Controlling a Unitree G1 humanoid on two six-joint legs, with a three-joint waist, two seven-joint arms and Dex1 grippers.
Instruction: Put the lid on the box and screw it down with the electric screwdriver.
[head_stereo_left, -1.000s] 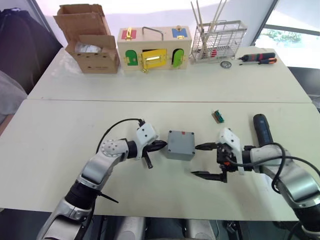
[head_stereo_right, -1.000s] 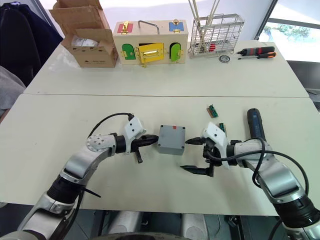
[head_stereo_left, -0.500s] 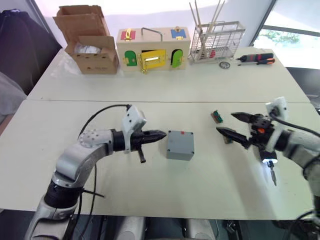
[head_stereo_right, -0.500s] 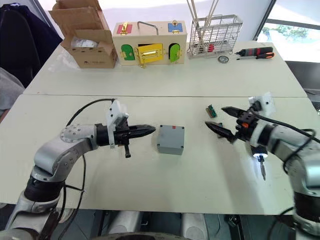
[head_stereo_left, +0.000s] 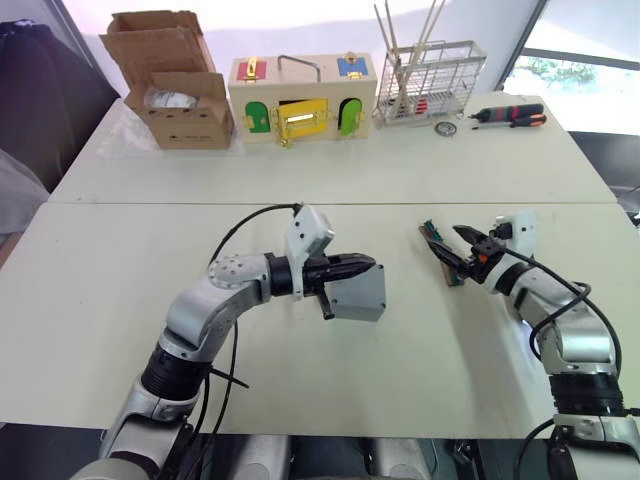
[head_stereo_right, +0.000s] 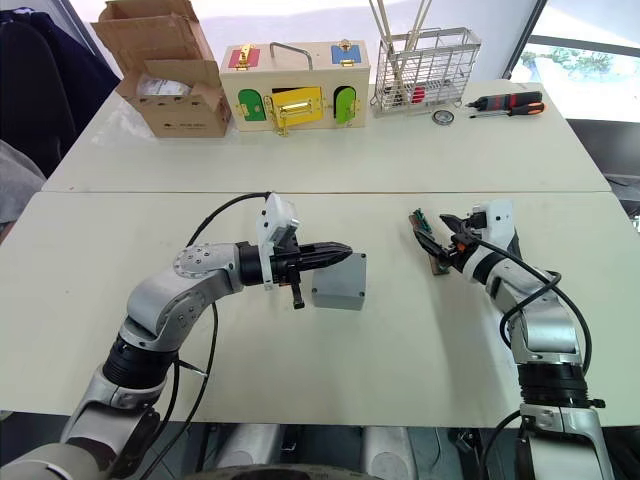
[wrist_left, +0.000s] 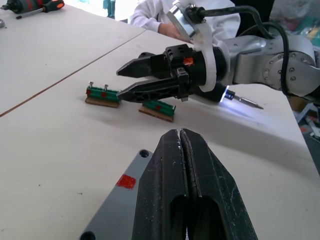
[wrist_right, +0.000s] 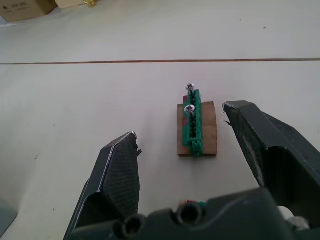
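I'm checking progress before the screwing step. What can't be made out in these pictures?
- Whether the lid sits flush on the box: in the left wrist view, the shut left gripper covers most of it.
- Screws in the lid's corner holes: too small in the head views.
- The electric screwdriver: in the left wrist view, its body is hidden behind the open right gripper.
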